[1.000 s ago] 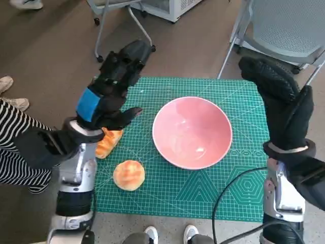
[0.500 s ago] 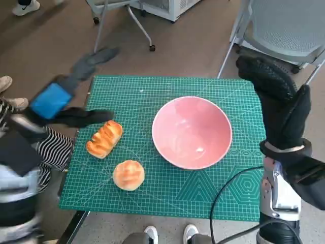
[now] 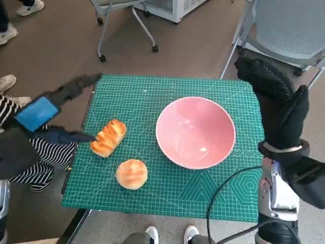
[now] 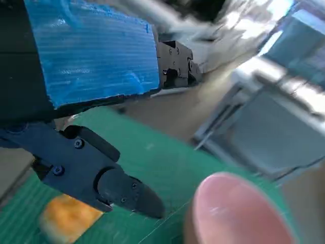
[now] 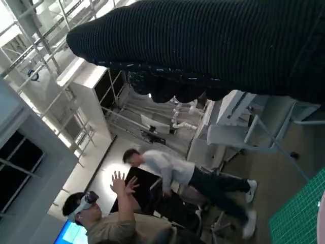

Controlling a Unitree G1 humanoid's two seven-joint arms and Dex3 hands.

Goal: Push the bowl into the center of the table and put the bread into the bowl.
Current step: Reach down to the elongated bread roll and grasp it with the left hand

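The pink bowl (image 3: 195,132) sits upright on the green cutting mat (image 3: 152,96), a little right of the mat's middle, and shows blurred in the left wrist view as the bowl (image 4: 238,208). A long ridged bread (image 3: 108,138) lies near the mat's left edge; the same bread (image 4: 63,218) shows blurred under the left hand. A round bun (image 3: 132,174) lies in front of it. My left hand (image 3: 48,114) hovers off the mat's left edge, fingers spread, holding nothing. My right hand (image 3: 277,99) stands raised beside the bowl's right side, fingers extended and empty.
A grey mesh chair (image 3: 289,30) stands behind the table at the right, a wheeled metal frame (image 3: 127,25) at the back left. A person in striped clothing (image 3: 35,152) sits close to the table's left side. In the right wrist view two people (image 5: 152,178) are in the room.
My left hand has swung from above the long bread out to the left, past the mat's edge, uncovering the bread. The view has shifted slightly. My right hand has stayed put.
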